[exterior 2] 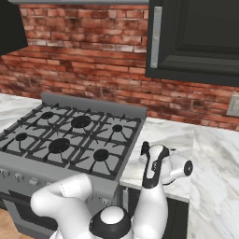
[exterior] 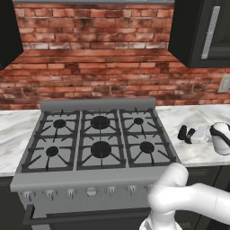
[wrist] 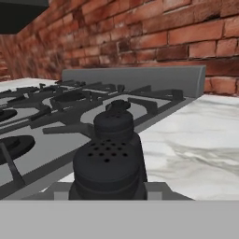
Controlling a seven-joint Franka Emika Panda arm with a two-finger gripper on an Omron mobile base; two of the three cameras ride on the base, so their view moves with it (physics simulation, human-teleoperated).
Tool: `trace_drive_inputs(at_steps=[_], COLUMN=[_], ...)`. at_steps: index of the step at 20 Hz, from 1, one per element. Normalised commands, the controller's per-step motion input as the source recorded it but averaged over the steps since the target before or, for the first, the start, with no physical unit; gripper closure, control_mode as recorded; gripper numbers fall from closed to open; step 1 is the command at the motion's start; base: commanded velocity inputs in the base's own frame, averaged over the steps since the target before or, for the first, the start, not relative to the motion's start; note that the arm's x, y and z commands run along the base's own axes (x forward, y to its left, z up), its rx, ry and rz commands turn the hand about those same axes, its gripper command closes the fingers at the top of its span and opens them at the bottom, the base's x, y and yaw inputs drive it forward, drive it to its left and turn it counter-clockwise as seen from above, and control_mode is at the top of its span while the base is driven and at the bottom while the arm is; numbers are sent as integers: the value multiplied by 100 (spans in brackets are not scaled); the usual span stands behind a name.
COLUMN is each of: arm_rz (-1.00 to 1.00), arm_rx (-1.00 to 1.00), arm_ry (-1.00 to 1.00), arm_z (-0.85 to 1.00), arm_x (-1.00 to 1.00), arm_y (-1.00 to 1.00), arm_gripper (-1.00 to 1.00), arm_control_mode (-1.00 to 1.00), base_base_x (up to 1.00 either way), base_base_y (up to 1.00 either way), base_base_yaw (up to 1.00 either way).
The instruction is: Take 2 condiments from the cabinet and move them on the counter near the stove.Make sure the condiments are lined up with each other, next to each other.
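Two small black condiments sit close together on the white marble counter (exterior: 200, 114) just right of the stove (exterior: 96, 134). In the hand view the nearer condiment (wrist: 108, 163), with a perforated top, sits between my fingertips, and the second condiment (wrist: 115, 122) stands right behind it, towards the stove's edge. From the left base view the pair shows as a free condiment (exterior: 182, 132) and a held one (exterior: 191, 134). My gripper (exterior: 192, 134) lies low and level, pointing at the stove, shut on the nearer condiment. I cannot tell whether its base touches the counter. The cabinet (exterior: 197, 31) hangs above.
A red brick wall (exterior: 99, 67) backs the stove and counter. A wall outlet (exterior 2: 233, 105) sits at the far right. The stove's raised back panel (wrist: 135, 77) and black grates (wrist: 56, 107) lie left of the condiments. Bare marble (wrist: 196, 135) extends to the right.
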Motion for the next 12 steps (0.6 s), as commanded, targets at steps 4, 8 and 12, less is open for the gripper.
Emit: trace_drive_inputs(at_steps=[4,8,12], arm_rz=[0,0,0], arm_rx=[0,0,0], arm_ry=[0,0,0], arm_z=[0,0,0], arm_x=[0,0,0], arm_y=[0,0,0], arm_gripper=[100,-100,-100], arm_control_mode=[-100,-100,-100], base_base_x=[0,0,0], base_base_y=[0,0,0], base_base_yaw=[0,0,0])
